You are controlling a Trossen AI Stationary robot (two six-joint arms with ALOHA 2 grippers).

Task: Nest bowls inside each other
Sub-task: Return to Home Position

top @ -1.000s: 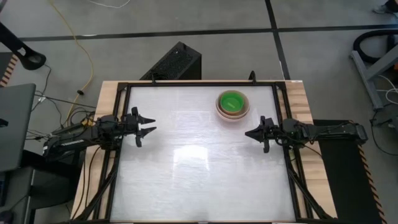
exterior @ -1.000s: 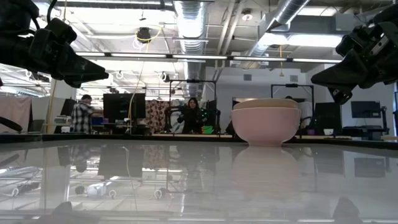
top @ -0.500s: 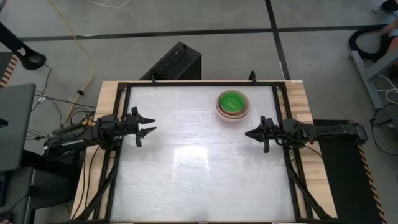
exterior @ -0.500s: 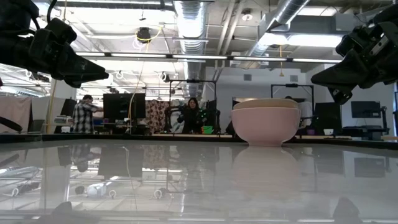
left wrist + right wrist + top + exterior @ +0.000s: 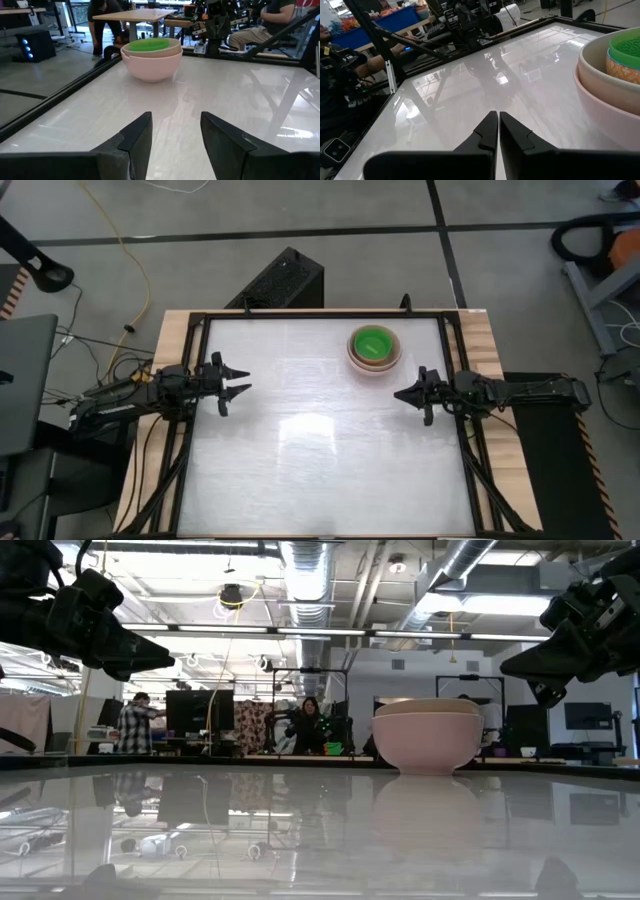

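Nothing on the table (image 5: 320, 470) has shifted since a second ago: my arms sit as they did and the stack has not budged. Off the table, at the far right corner of the floor in the high view, a dark hose (image 5: 585, 232) has slid over and an orange shape (image 5: 626, 246) has come into sight beside it.

My left gripper (image 5: 240, 381) hangs over the left edge of the table, pointing inward. Its 2 fingers (image 5: 137, 135) stand well apart with nothing between them, only bare table top showing through the gap.

My right gripper (image 5: 398, 394) hangs over the right edge, pointing inward towards the left one. Its fingers are pressed together to a thin seam and grip nothing.

The bowls (image 5: 375, 348) stand as 1 stack on the far half of the table, right of the middle, nearer my right gripper than my left and touching neither. The pink bowl (image 5: 152, 67) is outermost and rests on the table. A pale beige bowl (image 5: 172, 48) sits inside it, its rim a little above the pink one. The green bowl (image 5: 374, 342) lies innermost, on top. What lies between the green and the beige I cannot make out clearly.

Beyond the table, 2 people (image 5: 130, 725) stand in the room.
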